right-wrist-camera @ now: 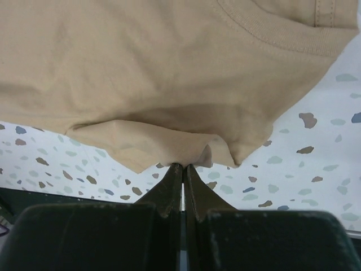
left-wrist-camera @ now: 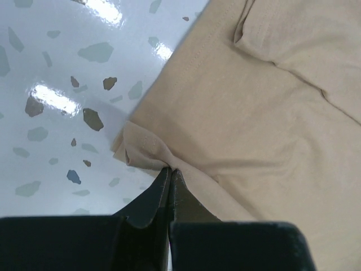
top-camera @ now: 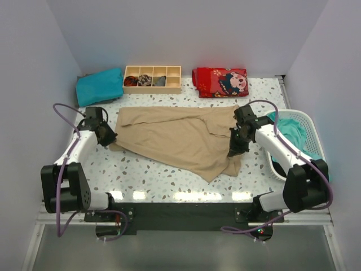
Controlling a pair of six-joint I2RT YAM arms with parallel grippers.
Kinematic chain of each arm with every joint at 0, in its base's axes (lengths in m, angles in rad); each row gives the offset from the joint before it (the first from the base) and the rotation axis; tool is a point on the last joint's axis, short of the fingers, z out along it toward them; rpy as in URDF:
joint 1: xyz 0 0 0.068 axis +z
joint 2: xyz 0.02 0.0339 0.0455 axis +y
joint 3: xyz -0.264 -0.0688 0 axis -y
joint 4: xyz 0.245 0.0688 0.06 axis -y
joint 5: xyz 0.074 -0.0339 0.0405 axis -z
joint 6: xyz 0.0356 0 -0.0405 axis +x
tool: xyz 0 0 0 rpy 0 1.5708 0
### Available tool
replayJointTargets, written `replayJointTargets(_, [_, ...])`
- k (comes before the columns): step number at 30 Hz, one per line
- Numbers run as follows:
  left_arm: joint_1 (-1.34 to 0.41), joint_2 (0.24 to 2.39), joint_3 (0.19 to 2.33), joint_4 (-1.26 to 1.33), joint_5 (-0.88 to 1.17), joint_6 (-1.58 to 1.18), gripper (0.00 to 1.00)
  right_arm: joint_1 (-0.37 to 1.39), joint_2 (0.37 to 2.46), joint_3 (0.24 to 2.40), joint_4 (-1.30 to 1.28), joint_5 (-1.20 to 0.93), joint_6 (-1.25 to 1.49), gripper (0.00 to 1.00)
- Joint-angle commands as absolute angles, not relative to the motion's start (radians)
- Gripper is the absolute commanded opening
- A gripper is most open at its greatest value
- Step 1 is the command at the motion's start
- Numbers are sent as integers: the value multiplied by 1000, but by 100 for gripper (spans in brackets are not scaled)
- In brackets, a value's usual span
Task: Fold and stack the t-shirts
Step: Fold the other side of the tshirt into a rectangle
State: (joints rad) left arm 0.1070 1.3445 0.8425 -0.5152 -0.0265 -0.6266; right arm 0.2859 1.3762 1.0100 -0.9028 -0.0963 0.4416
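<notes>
The tan-beige t-shirt (top-camera: 175,135) lies spread and partly folded across the middle of the table. My left gripper (top-camera: 108,138) is shut on its left edge; the left wrist view shows the cloth (left-wrist-camera: 254,107) bunched at the closed tips (left-wrist-camera: 170,169). My right gripper (top-camera: 233,151) is shut on the shirt's right side; the right wrist view shows a fold of the shirt (right-wrist-camera: 169,68) pinched at the tips (right-wrist-camera: 183,165) and lifted off the table. A folded teal t-shirt (top-camera: 99,86) lies at the back left. More teal cloth (top-camera: 291,135) sits in the basket.
A white laundry basket (top-camera: 312,129) stands at the right edge. A wooden divided box (top-camera: 152,78) with small items and a folded red patterned cloth (top-camera: 221,82) sit along the back. The table is white speckled terrazzo (top-camera: 141,175).
</notes>
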Motion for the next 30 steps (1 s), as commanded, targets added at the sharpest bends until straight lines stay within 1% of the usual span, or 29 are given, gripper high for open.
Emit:
replayJointTargets(1, [126, 1407, 910, -424, -6, -583, 0, 282, 1432, 1098, -861, -55, 388, 0])
replayJointTargets(7, [129, 1522, 965, -385, 57, -560, 0, 272, 1518, 1186, -861, -3, 347, 0])
replayJointTargets(11, [129, 1598, 991, -359, 138, -551, 0, 256, 1563, 1224, -858, 18, 325, 0])
replayJointTargets(19, [129, 1658, 1011, -321, 253, -517, 0, 190, 1632, 1293, -850, 43, 292, 0])
replayJointTargets(22, [129, 1652, 1031, -351, 239, -485, 0, 157, 1655, 1315, -842, 41, 282, 0])
replayJointTargets(25, [129, 1640, 1054, -383, 175, -456, 0, 138, 1701, 1351, -838, 44, 279, 0])
replayJointTargets(30, [129, 1652, 1089, -411, 124, -419, 0, 132, 1756, 1404, -818, 57, 291, 0])
